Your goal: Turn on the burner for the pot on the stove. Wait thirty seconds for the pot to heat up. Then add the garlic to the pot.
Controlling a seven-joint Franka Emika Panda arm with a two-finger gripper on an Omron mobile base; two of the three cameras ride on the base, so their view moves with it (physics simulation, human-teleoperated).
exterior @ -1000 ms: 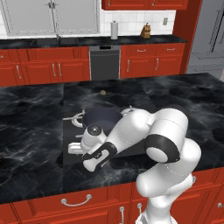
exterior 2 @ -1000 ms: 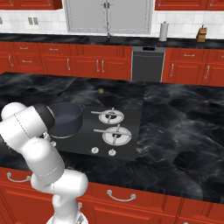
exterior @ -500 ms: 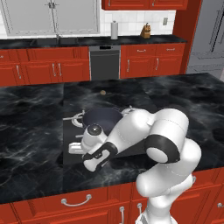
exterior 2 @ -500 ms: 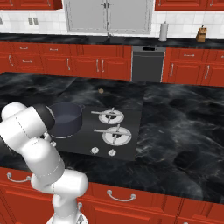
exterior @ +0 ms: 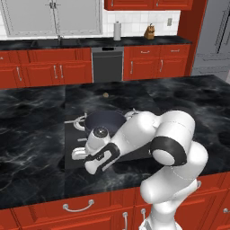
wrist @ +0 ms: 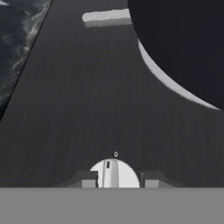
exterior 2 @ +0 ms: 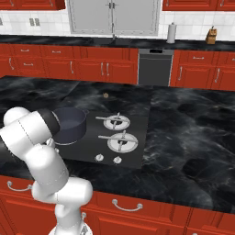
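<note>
Black marble counter point(exterior 2: 193, 137) with inset stove point(exterior 2: 137, 140), garlic point(exterior 2: 106, 95) behind it.

A paper towel roll point(exterior: 117, 31) and knife block point(exterior: 149, 32) stand on the back counter point(exterior: 45, 43) near the dishwasher point(exterior: 107, 65).

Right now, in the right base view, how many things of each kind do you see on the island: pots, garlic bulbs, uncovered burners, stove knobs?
Pot: 1
Garlic bulb: 1
Uncovered burners: 2, the far one and the near one
Stove knobs: 2, left and right
Total: 6
</note>
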